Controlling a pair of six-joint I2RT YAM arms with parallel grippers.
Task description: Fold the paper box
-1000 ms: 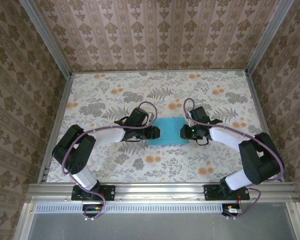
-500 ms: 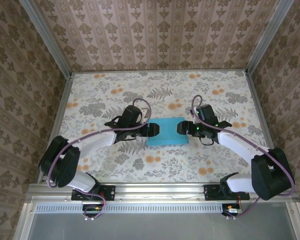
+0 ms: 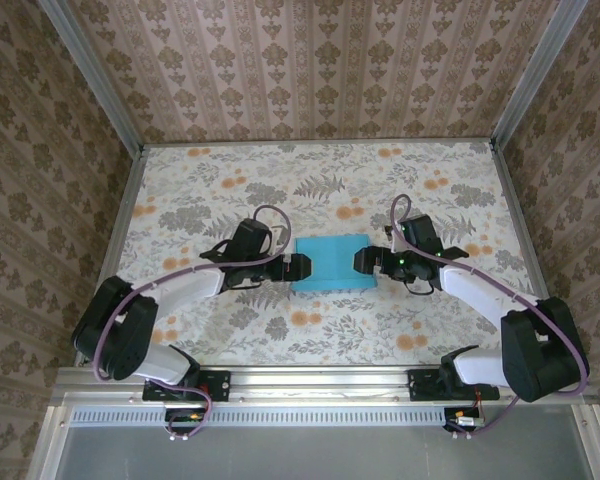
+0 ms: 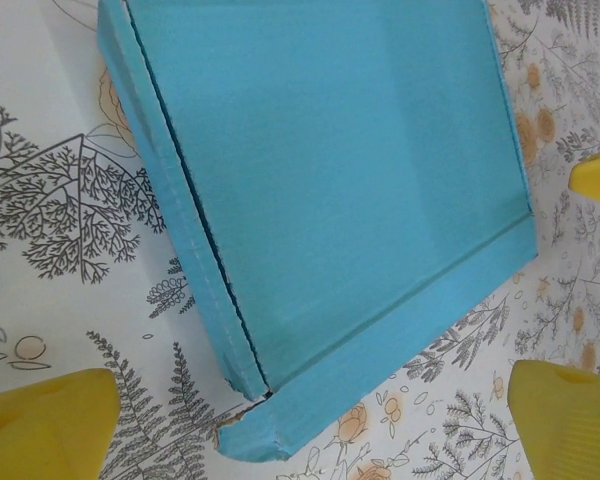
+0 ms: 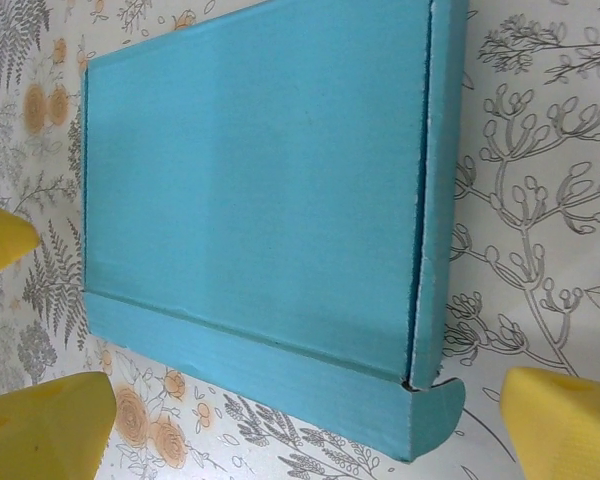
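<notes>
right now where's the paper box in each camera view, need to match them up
top external: paper box lies flat at the centre of the floral table.
left wrist: box spans top and centre, with a rounded corner at the lower middle.
right wrist: box covers centre and left, with a rounded flap corner at lower right.
shared landmark: the floral table print around the box.

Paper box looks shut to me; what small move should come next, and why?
Probably draw both arms back from the box. It lies closed and flat on the table, turquoise side up. The left pincer and right pincer stand open at its ends, and their yellow fingers are off the card, holding nothing.
</notes>
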